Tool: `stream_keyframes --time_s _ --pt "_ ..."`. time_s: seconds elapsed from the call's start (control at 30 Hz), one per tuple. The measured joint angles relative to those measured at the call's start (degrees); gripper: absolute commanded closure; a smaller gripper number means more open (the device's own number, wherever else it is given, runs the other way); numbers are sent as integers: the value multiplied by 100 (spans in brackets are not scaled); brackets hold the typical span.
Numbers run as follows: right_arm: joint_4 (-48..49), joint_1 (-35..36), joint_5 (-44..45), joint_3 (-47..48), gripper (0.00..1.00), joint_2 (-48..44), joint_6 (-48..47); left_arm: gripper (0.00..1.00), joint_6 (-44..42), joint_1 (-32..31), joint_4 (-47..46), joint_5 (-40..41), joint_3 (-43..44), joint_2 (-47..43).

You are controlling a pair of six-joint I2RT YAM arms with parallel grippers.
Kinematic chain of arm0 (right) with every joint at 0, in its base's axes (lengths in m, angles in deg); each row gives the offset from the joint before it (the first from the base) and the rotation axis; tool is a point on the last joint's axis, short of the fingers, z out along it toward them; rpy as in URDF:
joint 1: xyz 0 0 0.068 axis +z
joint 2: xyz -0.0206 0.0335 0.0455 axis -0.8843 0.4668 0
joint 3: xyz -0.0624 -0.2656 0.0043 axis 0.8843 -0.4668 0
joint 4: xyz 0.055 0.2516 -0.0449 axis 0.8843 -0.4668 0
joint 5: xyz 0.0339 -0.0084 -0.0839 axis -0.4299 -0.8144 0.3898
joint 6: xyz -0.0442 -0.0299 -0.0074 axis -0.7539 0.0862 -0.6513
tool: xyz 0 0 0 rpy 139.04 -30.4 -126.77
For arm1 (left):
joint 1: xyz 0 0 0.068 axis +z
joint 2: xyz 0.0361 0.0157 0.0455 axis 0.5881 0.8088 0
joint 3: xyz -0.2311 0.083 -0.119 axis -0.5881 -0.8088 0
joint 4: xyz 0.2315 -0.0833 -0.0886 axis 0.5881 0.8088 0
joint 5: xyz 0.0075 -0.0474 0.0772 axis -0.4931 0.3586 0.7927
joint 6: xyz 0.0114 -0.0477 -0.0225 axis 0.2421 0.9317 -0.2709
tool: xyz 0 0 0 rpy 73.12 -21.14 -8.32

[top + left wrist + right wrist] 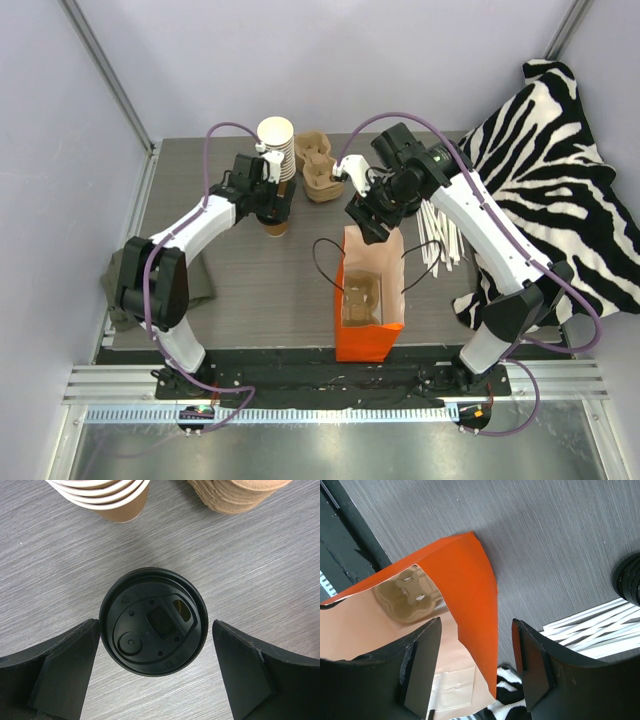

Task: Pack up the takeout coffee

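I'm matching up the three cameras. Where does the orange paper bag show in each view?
Top external: the orange paper bag stands open at the near centre, between the two arm bases.
Left wrist: not in it.
Right wrist: its orange wall fills the left and centre.
Shared landmark: the cardboard cup carrier inside the bag, in both of those views.

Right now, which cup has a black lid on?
The single cup sitting inside the open left tool; the stacked cups behind it are lidless, with white rims.
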Motion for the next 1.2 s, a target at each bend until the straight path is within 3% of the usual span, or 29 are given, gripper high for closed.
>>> stream_keyframes --time_s 0.37,0.77,1.1,1.2 --pt "0 -44 0 13 35 24 -2 8 2 24 -13 -7 -4 50" --pt "0 -76 -9 22 35 50 -7 25 2 61 -37 -37 -7 52" --pt "0 -105 -24 28 35 50 4 58 -17 61 -17 -72 -4 39" --pt "0 -114 -42 24 35 50 24 61 -33 61 133 -122 -9 -24"
